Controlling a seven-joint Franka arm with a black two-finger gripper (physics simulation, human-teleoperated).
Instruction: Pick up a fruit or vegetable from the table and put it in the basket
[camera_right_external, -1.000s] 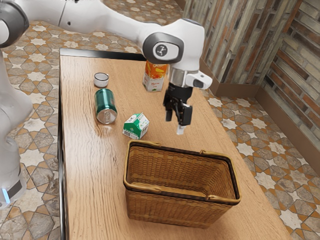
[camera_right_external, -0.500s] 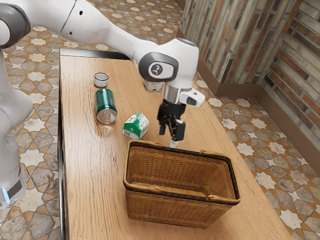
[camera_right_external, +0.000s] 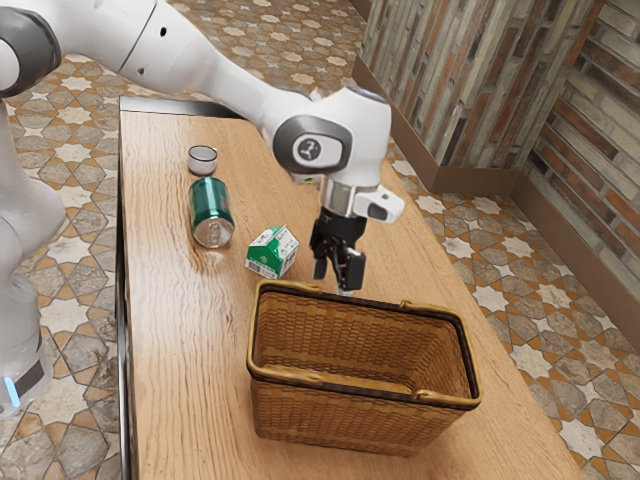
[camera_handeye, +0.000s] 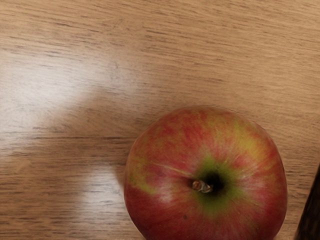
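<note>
My gripper (camera_right_external: 337, 274) hangs just behind the basket's far rim in the exterior view, its black fingers apart and open, pointing down. The wicker basket (camera_right_external: 330, 411) stands upright on the table (camera_right_external: 185, 350), and its visible interior holds nothing. Seen from my hand, a red and yellow-green apple (camera_handeye: 240, 195) rests on the wooden table (camera_handeye: 90, 40), stem up, close beneath the gripper.
A green and white carton (camera_right_external: 272, 252) stands close to the basket, on the exterior view's left of my gripper. Farther off are a green can (camera_right_external: 210, 212) and a small white cup (camera_right_external: 203, 160). A dark edge (camera_handeye: 311, 212) lies beside the apple.
My gripper has come down and toward the exterior view's left, nearer the basket's far rim. The arm now covers most of the orange and white carton behind it.
</note>
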